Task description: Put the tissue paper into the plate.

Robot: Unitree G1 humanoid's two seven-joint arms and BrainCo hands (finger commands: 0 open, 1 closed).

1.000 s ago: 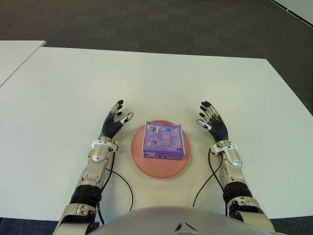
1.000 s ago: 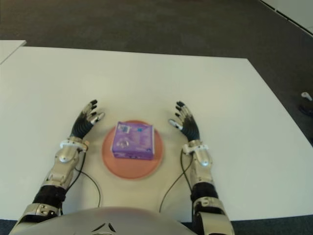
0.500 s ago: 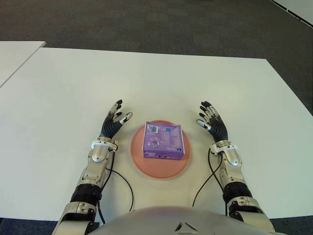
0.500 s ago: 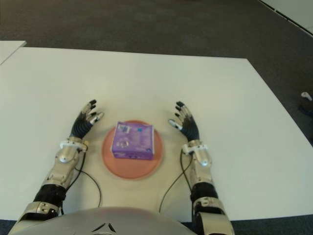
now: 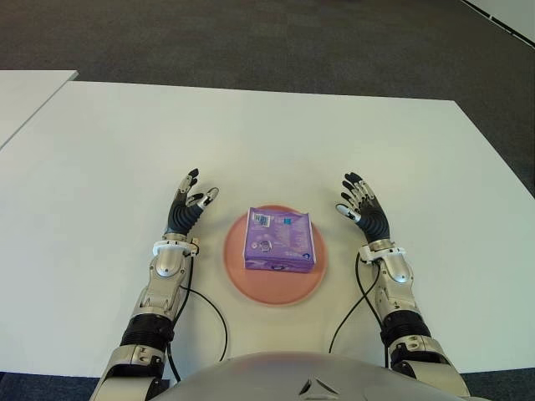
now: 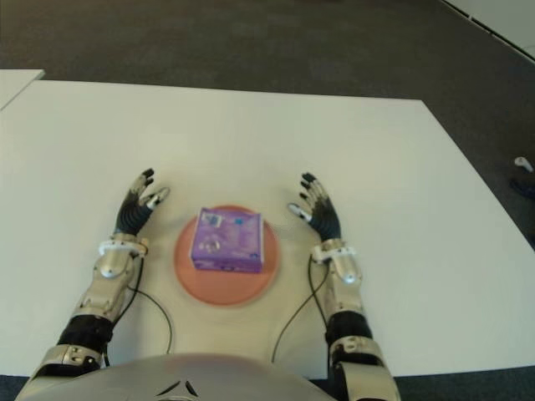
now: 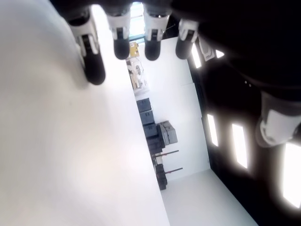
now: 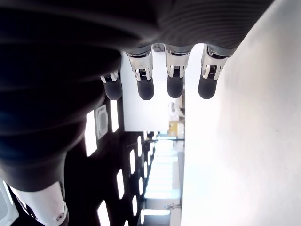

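A purple pack of tissue paper lies flat on the round pink plate near the table's front edge. My left hand is open on the plate's left side, a short gap away from it, with nothing in its straight fingers. My right hand is open on the plate's right side, also apart from it and holding nothing, its fingers spread.
The white table stretches wide beyond the plate. A second white table shows at the far left across a narrow gap. Dark carpet lies past the far edge. Black cables run along both forearms.
My left hand has drifted a little to the left and away from the plate. The right hand, the tissue pack and the plate have stayed put.
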